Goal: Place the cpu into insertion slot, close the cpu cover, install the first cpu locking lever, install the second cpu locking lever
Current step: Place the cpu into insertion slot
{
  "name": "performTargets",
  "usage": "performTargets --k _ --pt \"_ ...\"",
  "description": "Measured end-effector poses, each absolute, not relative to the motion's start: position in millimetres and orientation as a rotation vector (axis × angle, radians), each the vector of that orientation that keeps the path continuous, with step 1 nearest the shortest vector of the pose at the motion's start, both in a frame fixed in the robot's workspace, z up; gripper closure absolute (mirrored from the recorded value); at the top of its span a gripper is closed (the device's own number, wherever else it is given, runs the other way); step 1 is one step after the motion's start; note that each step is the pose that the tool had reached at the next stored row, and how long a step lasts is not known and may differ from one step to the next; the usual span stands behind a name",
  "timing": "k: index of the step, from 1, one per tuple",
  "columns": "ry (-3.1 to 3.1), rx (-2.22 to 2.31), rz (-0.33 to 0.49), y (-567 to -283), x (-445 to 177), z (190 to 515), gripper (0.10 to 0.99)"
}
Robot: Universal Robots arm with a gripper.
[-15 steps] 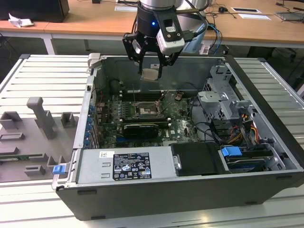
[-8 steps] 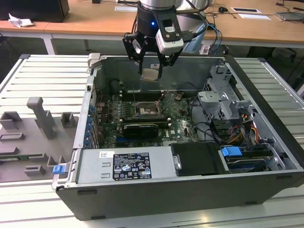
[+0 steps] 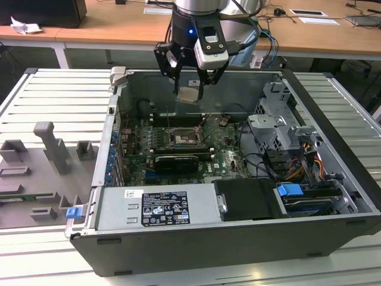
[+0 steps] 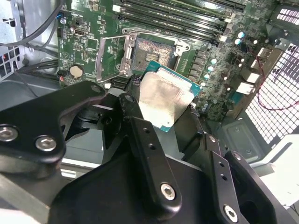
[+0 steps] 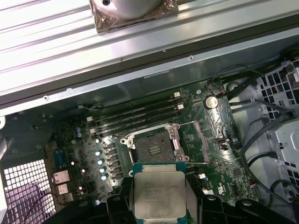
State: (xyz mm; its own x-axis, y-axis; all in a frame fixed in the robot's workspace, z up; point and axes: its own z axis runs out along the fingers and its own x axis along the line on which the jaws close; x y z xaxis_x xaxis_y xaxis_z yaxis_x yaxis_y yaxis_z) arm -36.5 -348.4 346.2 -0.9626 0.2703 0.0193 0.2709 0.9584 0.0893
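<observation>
Exterior view: above an open dark grey metal computer case (image 3: pixel 333 179) on a ribbed pale metal table (image 3: pixel 59 95), black two-fingered tool (image 3: pixel 189 89) clenched on the small flat square cpu (image 3: pixel 189 95) with its pale silver-beige face, held well above the small square dark insertion slot (image 3: pixel 181 139) in the green circuit board (image 3: pixel 229 158).

Second wrist view: cpu (image 4: pixel 163 100) gripped at its edges between black fingers (image 4: pixel 133 116), apart from the insertion slot (image 4: pixel 152 52); thin silver cpu cover (image 4: pixel 126 58) swung open beside it.

First wrist view: cpu (image 5: pixel 159 196) near the bare insertion slot (image 5: pixel 152 147), cpu cover (image 5: pixel 177 140) open alongside.
</observation>
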Motion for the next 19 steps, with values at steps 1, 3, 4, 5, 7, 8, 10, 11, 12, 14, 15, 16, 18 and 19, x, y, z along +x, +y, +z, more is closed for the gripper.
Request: performTargets --k 1,3,4,5,7,8,10,11,12,14,15,16,18,19 --pt "-3.102 -0.429 -0.143 -348.4 -36.5 345.5 0.553" --pt "-3.102 -0.429 -0.143 -348.4 -36.5 344.1 0.553" --pt "-3.102 -0.429 -0.143 -348.4 -36.5 343.7 0.553" --pt "-3.102 -0.430 -0.143 -348.4 -36.5 343.4 0.553" --pt "-3.101 -0.435 -0.143 -348.4 -36.5 342.9 0.553" --pt "-3.101 -0.440 -0.143 -348.4 -36.5 342.8 0.553" --pt "-3.099 -0.451 -0.143 -348.4 -36.5 342.6 0.553" --pt "-3.099 -0.456 -0.143 -348.4 -36.5 342.6 0.553" --pt "-3.098 -0.464 -0.143 -348.4 -36.5 342.5 0.553" --pt "-3.096 -0.481 -0.143 -348.4 -36.5 342.3 0.553" --pt "-3.095 -0.486 -0.143 -348.4 -36.5 342.2 0.553" --pt "-3.093 -0.500 -0.143 -348.4 -36.5 342.2 0.553" --pt "-3.091 -0.520 -0.143 -348.4 -36.5 342.1 0.553" --pt "-3.090 -0.525 -0.143 -348.4 -36.5 342.0 0.553"
